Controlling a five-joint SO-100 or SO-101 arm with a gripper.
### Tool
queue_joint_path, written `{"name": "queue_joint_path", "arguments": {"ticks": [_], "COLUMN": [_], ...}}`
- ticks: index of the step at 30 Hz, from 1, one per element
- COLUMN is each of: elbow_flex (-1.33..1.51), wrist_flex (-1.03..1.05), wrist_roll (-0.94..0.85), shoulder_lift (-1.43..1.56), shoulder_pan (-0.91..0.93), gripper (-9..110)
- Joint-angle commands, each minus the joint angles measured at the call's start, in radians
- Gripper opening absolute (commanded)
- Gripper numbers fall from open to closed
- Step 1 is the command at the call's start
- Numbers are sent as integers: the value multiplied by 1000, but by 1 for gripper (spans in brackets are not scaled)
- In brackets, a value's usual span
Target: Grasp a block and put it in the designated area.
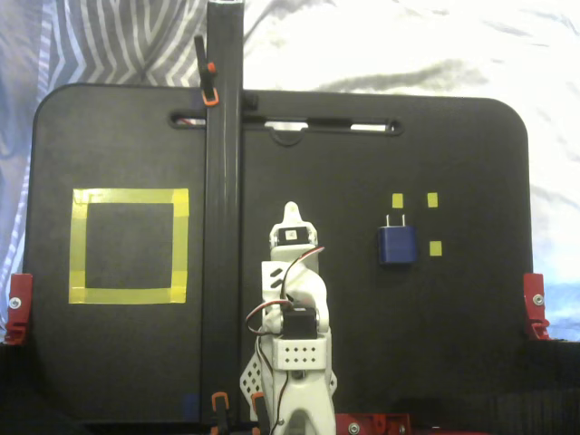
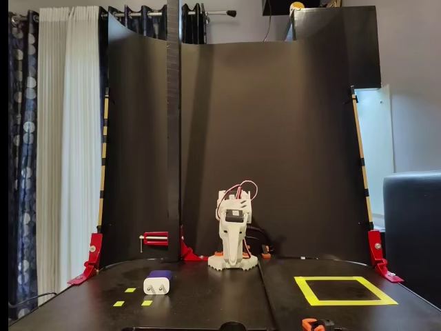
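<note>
The white arm (image 1: 292, 308) sits folded over its base at the near edge of the black board (image 1: 362, 335) in the top-down fixed view, with the gripper (image 1: 290, 216) tucked in and its tip pointing toward the board's far edge. From this angle the jaws look pressed together and hold nothing, though the tip is small and the gap, if any, is hard to make out. In the front-on fixed view the arm (image 2: 234, 234) is a compact upright shape against the black backdrop (image 2: 275, 138), and the gripper's state cannot be read there. The block (image 1: 397, 243) lies flat on the board well to the right of the gripper in the top-down view, apart from it, with its two pale prongs aimed at the far edge. Three small yellow squares (image 1: 435, 248) lie near it, none touching. In the front-on view the block (image 2: 158, 283) is to the gripper's left, nearer the camera. The area (image 1: 129, 246), a yellow tape square, is well to the gripper's left in the top-down view and holds only bare black surface; in the front-on view the area (image 2: 344, 290) lies to the right.
</note>
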Motion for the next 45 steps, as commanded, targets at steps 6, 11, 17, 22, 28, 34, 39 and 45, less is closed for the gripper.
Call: {"name": "queue_joint_path", "arguments": {"ticks": [6, 11, 17, 22, 28, 34, 39, 45], "elbow_flex": [8, 8, 8, -41, -259, -489, -652, -802], "wrist_flex": [3, 3, 5, -6, -11, -5, 40, 77], "wrist_roll": [2, -2, -2, -6, -120, -265, -422, -643], "shoulder_lift": [8, 8, 8, -49, -241, -459, -600, -761], "shoulder_pan": [0, -11, -21, 14, 95, 127, 146, 166], "gripper": [0, 0, 0, 0, 0, 0, 0, 0]}}
